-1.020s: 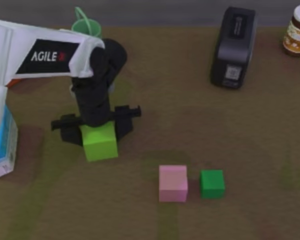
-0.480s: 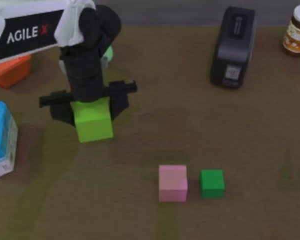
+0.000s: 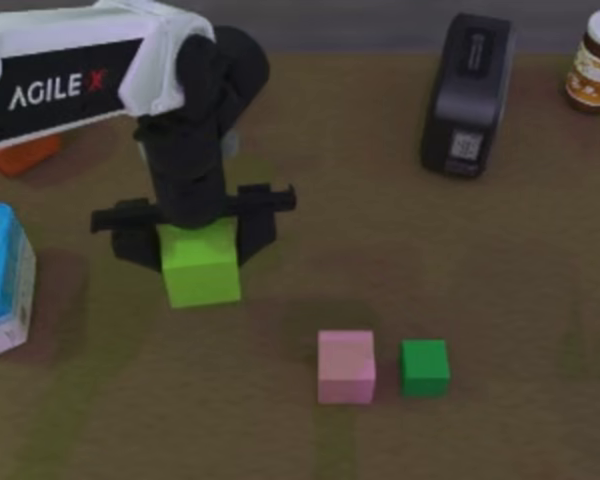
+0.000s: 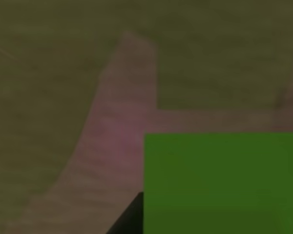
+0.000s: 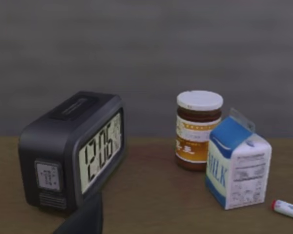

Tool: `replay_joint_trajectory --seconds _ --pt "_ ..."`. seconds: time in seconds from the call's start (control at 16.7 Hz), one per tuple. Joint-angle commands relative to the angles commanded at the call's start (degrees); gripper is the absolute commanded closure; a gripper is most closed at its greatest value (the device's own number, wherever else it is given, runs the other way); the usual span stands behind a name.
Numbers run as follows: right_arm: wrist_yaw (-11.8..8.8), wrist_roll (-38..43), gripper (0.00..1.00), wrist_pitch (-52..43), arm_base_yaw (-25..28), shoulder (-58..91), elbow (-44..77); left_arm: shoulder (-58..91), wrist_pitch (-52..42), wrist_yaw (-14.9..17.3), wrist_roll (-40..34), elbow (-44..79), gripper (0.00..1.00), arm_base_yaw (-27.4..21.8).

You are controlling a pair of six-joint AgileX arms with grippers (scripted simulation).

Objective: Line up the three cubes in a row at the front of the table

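Two cubes, pink cube (image 3: 346, 366) and dark green cube (image 3: 424, 366), are sitting near-centre while the left gripper (image 3: 195, 228) is clamping the lime-green cube (image 3: 201, 264) left, risking nudging pink on placement.

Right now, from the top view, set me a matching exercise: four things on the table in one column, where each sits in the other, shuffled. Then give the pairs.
Things:
1. lime-green cube
2. pink cube
3. dark green cube
4. black clock

Places:
A. back of the table, right of centre
B. between the left gripper fingers
C. front, right end of the pair
D. front, just left of the smallest cube

Pairs: 1-B, 2-D, 3-C, 4-A
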Motion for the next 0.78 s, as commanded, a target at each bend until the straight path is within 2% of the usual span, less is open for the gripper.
replay_joint_trajectory --seconds 0.3,0.6,0.78 --pt "0.0 0.0 0.0 0.0 0.0 0.0 0.0 -7.99 1.08 0.02 -0.59 -9.09 1.0 -7.02" --pt "0.0 0.0 0.0 0.0 0.0 0.0 0.0 -8.01 1.21 0.0 -0.49 -9.37 1.0 -7.08" --pt "0.0 0.0 0.0 0.0 0.0 0.0 0.0 -6.69 5.2 0.02 -0.62 -11.99 1.0 -7.07"
